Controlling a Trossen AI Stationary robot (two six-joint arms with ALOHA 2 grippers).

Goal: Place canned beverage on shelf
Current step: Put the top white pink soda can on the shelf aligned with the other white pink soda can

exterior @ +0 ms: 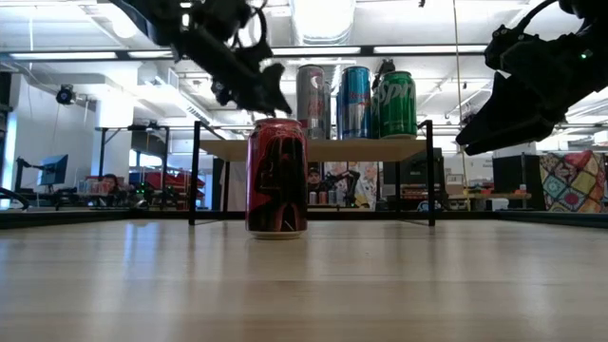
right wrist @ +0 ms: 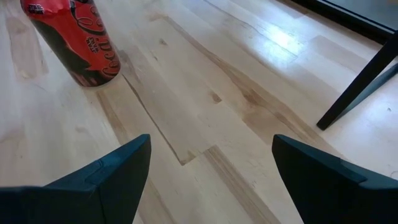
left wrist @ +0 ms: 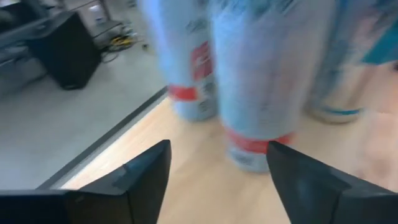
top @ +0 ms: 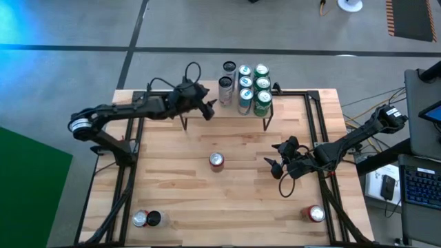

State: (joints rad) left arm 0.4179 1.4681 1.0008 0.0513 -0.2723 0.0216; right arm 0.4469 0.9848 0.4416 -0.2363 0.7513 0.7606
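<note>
From above, the shelf (top: 227, 103) at the table's (top: 227, 200) far edge carries a cluster of cans (top: 245, 87) at its right end, with the left gripper (top: 209, 109) beside them, fingers apart and holding nothing. The low view shows the shelf as a light-wood board on thin black legs. The right gripper (top: 274, 156) hovers wide open and empty near a red can (top: 217, 161) mid-table, whose label seems partly black.
</note>
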